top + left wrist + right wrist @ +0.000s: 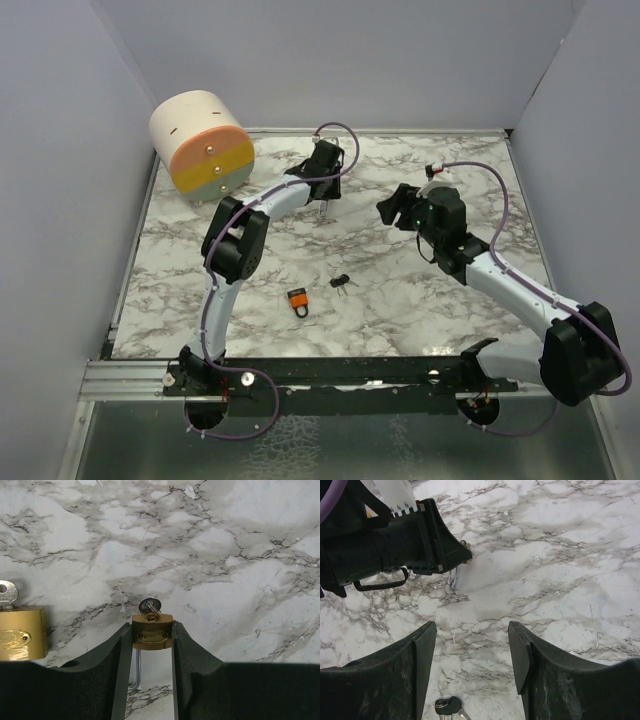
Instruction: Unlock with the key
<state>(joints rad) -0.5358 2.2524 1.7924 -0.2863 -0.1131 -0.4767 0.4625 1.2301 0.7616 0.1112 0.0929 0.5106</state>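
An orange lock (297,300) and loose keys (342,282) lie nearer. The left gripper (152,630) squeezes the brass padlock (152,636), its key (150,605) in; the right gripper (470,632) is open.

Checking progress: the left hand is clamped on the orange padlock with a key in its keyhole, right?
Not the orange one. The left wrist view shows the left hand clamped on a brass padlock with a key in its keyhole. The orange padlock lies free.

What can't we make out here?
- Left wrist: held lock's shackle sits mostly behind left claw; open or shut unclear.
- Left wrist: second brass lock, cut by left edge.
- Right wrist: keys, cut by bottom edge.
- Top: held lock, too small.
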